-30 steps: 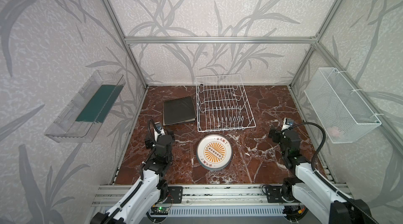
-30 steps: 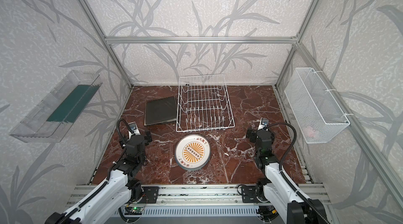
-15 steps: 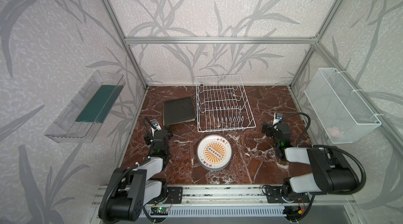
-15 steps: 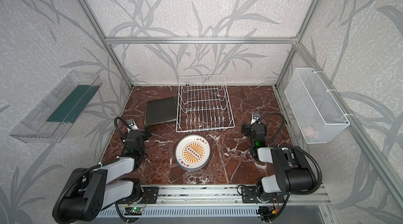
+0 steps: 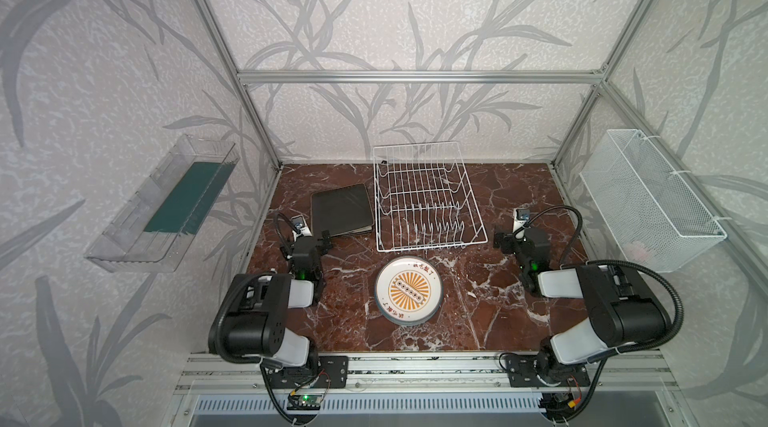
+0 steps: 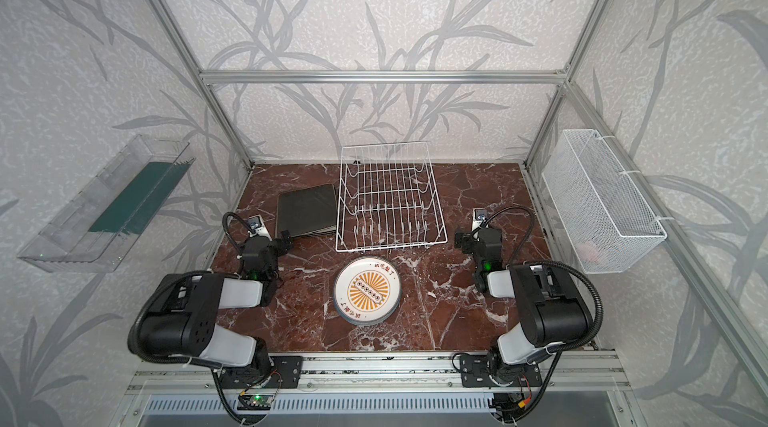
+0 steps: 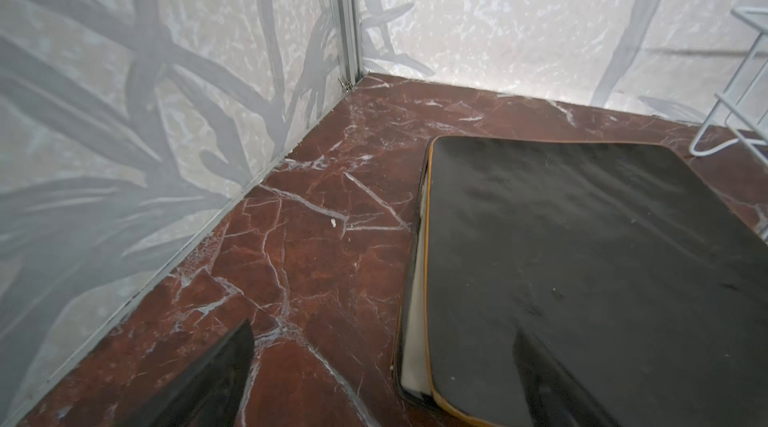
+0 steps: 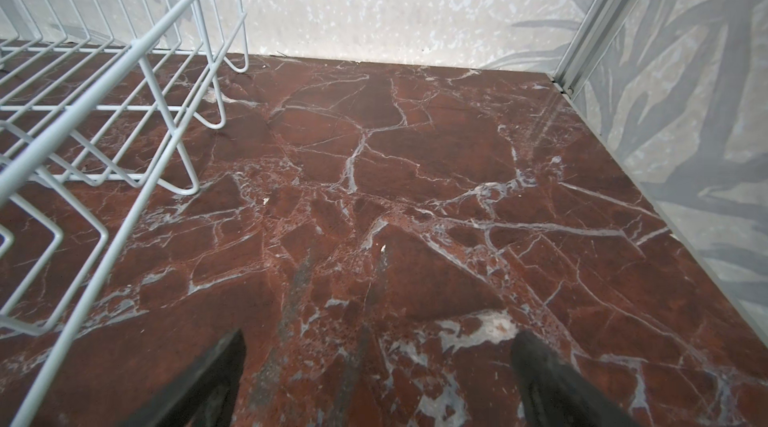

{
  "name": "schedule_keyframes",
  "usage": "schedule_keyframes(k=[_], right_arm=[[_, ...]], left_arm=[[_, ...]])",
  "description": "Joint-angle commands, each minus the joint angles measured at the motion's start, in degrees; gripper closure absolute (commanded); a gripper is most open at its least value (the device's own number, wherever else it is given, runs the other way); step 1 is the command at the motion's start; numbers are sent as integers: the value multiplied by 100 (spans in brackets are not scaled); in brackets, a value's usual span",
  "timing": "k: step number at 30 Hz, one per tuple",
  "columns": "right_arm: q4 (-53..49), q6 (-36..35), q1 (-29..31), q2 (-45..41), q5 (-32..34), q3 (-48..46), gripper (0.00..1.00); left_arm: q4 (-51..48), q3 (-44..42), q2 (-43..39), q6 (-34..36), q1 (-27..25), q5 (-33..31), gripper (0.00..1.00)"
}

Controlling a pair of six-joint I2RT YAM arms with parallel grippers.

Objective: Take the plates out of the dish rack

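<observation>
one dish rack [image 5: 424,200] lies lengthwise, front to back.

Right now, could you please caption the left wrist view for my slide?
Open left gripper over the edge of stacked black plates on the table, rack corner alongside.

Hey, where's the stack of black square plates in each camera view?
Top view: black plates lie left of the dish rack.
Top view: black plates left of the dish rack too.
Left wrist: close up, dish rack corner beside it.
Right wrist: not in it.
Shared landmark: the dish rack.
</observation>
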Motion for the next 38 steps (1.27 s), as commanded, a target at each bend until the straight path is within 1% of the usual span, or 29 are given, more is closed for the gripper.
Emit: schedule_keyframes(k=[1,3,5,6,8,10,12,14,16,24,32,38], right_arm=[[-13,-61,-29,-77,-41,67,1],[-44,-70,-29,-86,-34,76,1],[-41,-70,-29,-86,-34,76,1],[-40,-70,-29,-86,-39,76,1],[-42,-70,-29,-86,-42,76,1],[-51,-70,-28,-86,-43,76,1],[-51,-70,-27,-86,-43,74,1],[-51,-70,-25,-86,-43,76,1],[-50,-70,-24,-86,-43,76,1],[-64,-83,-20,-86,-40,85,1],[-57,-83,-21,-86,-43,85,1],[-64,-78,-24,-86,-42,85,1]], left_arm=[[757,-63,146,-21,42,14,1],[182,107,-45,-78,45,14,1],[291,170,112,32,45,88,3],[386,194,185,109,30,104,2],[-39,279,43,13,28,107,1],[53,350,150,131,28,207,1],[-160,388,71,90,18,228,1],[-44,392,140,158,20,250,1],[-214,433,95,146,17,259,1],[-142,437,124,165,18,262,1],[-375,551,130,218,-36,217,1],[-256,499,143,231,-35,236,1]])
